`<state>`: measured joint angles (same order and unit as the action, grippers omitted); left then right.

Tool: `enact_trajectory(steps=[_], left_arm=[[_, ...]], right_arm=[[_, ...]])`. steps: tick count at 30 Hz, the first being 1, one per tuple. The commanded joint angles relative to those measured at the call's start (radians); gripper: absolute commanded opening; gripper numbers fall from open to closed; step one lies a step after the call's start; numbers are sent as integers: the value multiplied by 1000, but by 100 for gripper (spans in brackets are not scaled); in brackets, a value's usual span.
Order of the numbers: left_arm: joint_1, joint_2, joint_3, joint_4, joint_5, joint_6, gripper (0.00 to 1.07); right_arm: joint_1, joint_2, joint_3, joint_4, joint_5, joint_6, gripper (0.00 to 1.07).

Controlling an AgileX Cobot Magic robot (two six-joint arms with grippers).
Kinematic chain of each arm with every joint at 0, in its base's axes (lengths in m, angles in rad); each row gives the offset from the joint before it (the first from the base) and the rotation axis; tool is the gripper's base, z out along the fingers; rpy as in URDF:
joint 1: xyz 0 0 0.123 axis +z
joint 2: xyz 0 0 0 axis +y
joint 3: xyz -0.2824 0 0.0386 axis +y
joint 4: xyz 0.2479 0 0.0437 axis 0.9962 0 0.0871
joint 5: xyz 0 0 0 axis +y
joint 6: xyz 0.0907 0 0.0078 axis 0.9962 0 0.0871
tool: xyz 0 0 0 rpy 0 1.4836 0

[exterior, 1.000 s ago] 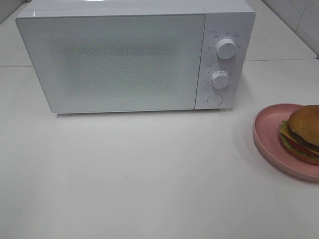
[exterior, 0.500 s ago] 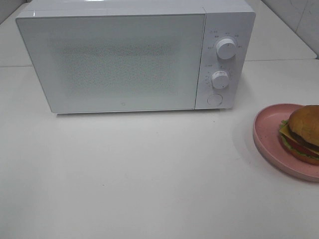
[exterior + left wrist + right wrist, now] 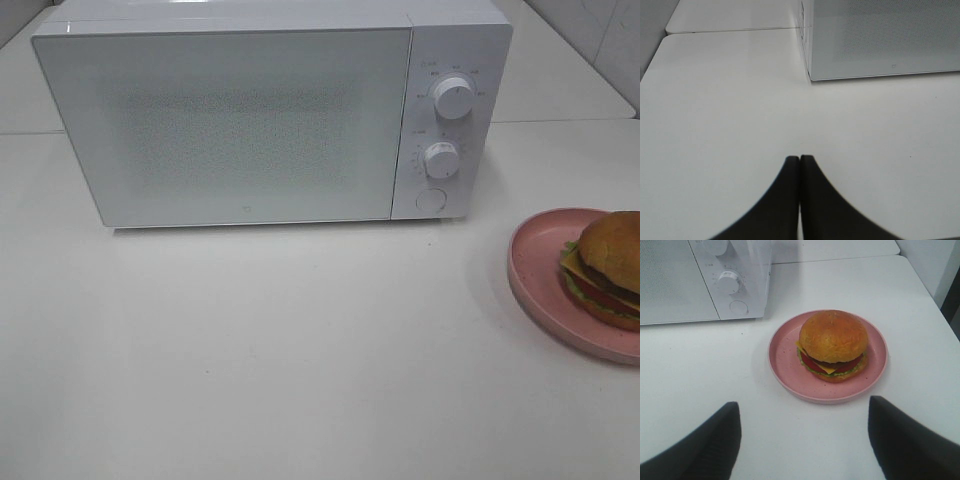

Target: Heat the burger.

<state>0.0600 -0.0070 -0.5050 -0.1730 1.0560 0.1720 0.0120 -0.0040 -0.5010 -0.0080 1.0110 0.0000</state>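
Burger: the burger (image 3: 833, 342) sat on a pink plate (image 3: 785, 357) near the worktop's (image 3: 300, 350) right edge, beside the microwave (image 3: 250, 120).
Door: shut.
Left gripper (image 3: 799, 165): fingers pressed together, holding nothing.
Right gripper (image 3: 802, 432): fingers spread wide, short of the plate, empty.
Risk: squeezing the soft bun could shift its layers; lifting the plate by one rim might tip it.

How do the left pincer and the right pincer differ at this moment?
The left pincer is shut, its tips pressed together; the right pincer stands wide open. The left pincer faces bare table beside the microwave; the right pincer points at the burger on the pink plate. Both have dark fingers, hold nothing, and touch neither burger nor microwave.
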Motion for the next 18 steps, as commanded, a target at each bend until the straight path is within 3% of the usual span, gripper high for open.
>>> enact_trajectory(steps=[1,18], left_arm=[[-1,-25,3,-5,-12,2,0],[-28,-25,3,-4,-12,3,0]], right_arm=[[0,-25,3,-1,-10,0,67],[0,-25,3,-1,-10,0,67]])
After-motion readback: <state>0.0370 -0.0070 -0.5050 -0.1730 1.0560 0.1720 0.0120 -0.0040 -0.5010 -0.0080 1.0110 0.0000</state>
